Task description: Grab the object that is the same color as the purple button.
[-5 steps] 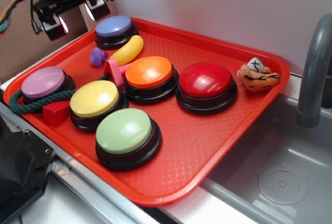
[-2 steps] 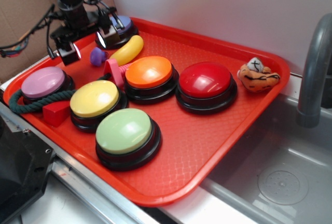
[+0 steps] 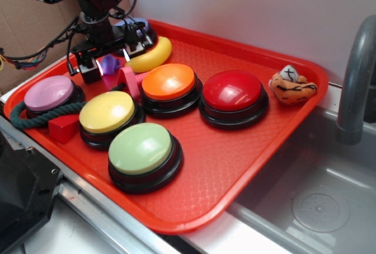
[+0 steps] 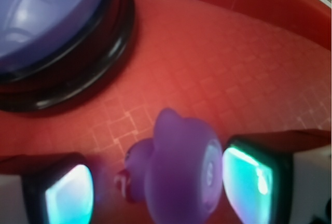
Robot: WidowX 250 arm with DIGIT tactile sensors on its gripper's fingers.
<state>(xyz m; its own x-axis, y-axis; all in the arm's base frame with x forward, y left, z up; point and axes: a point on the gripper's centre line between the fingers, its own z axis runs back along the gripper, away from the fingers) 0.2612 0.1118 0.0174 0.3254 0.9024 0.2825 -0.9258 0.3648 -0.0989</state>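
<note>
Six dome buttons crowd the red tray (image 3: pixel 247 166), and the small purple toy (image 3: pixel 109 63) lies among them in the upper left of the exterior frame, between the purple button (image 3: pixel 136 29) behind it and the pink button (image 3: pixel 49 93) toward the lower left. The yellow banana toy (image 3: pixel 151 54) lies just beside it to the right, and a pink piece (image 3: pixel 126 80) stands just below it.

The pincer (image 3: pixel 108 60) hangs low over that spot with its jaws spread, one pad on either side of the toy. In the wrist view the toy (image 4: pixel 179 169) fills the lower middle of the frame, with one lit fingertip (image 4: pixel 70 195) at lower left and the other at lower right. The right pad looks touching or nearly touching the toy; the left pad stands clearly apart from it. So the pincer is released, not yet clenched on anything, and set to straddle the toy for a squeeze.

That approach seems chosen because the toy is hemmed in: coming down from above with the pads in the free gaps avoids knocking the purple button (image 4: pixel 49 22), which fills the upper left of the wrist frame. The toy rests on the tray's textured floor, its stubby end pointing toward the left pad. As a glossy, rounded thing it may slip sideways under an off-centre squeeze.
</note>
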